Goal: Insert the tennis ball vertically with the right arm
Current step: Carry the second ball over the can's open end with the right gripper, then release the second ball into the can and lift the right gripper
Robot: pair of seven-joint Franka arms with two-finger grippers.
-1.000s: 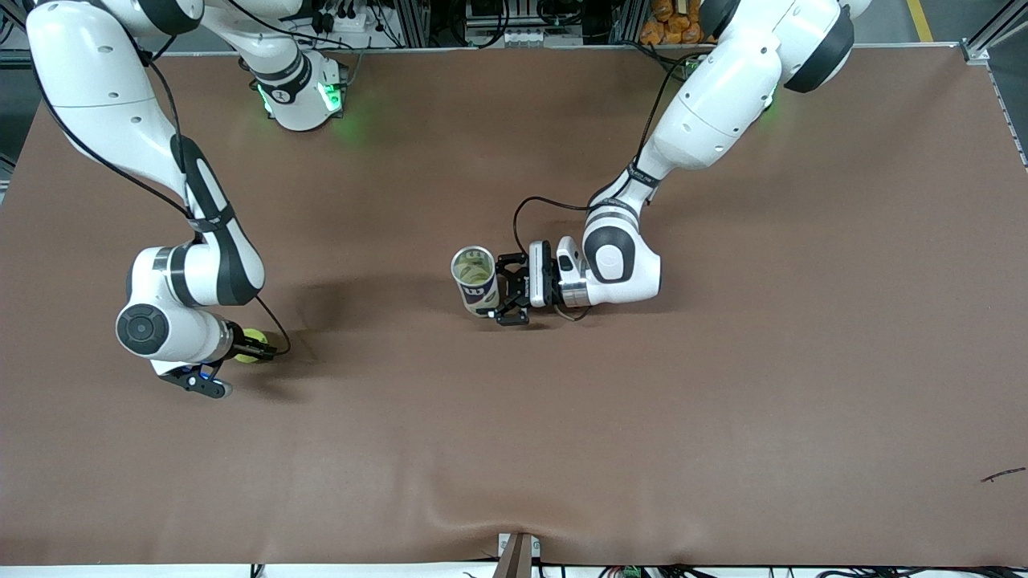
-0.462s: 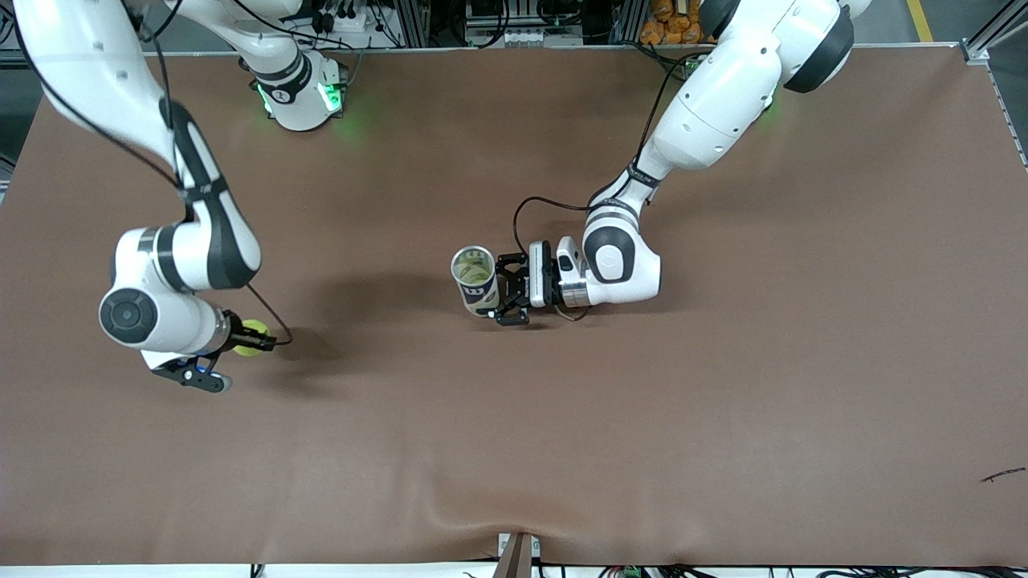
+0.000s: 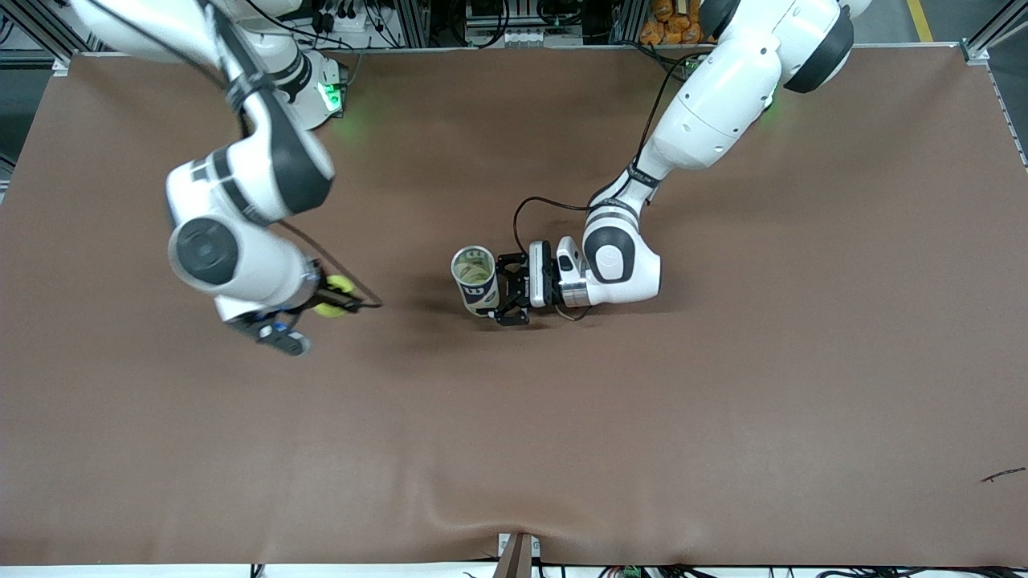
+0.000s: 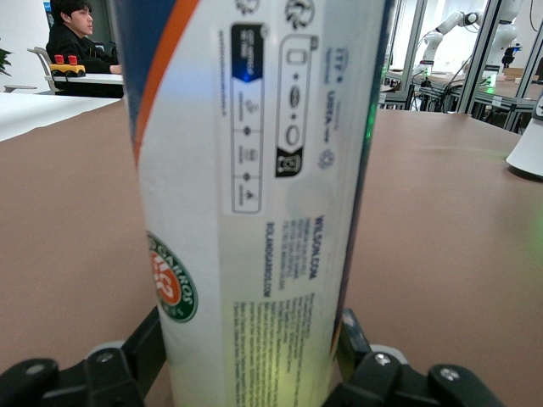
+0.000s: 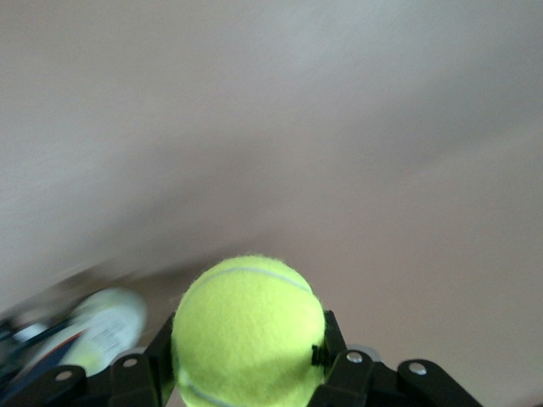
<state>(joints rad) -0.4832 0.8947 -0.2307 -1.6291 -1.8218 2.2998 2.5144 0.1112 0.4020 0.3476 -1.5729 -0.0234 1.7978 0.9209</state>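
1. Brown matting covers the whole worktop point(image 3: 723, 417), with metal framing, cables and other equipment along the edge where the two arm bases stand.
2. On the right arm point(image 3: 241, 172), white with dark grey joints, the wrist is raised over the part of the worktop toward its own end of the table.
3. From its base the left arm point(image 3: 707, 120) reaches down to the middle of the worktop, its wrist low and turned sideways.
4. At the middle stands a tennis ball can point(image 3: 475, 279), upright on the worktop with its open mouth facing up; in the left wrist view its printed label point(image 4: 254, 212) fills most of the frame.
5. Beside the can, on the side toward the left arm's end, the left gripper point(image 3: 499, 299) is level with the can's lower part and clamped around it, a finger pressed against each side of the can wall.
6. Up in the air over bare matting, the right gripper point(image 3: 341, 299) is closed on a yellow-green tennis ball point(image 3: 333, 295); it is well apart from the can, toward the right arm's end.
7. In the right wrist view the ball point(image 5: 249, 329) sits between the two black fingers point(image 5: 333, 343), and the can shows far off at the frame's edge.
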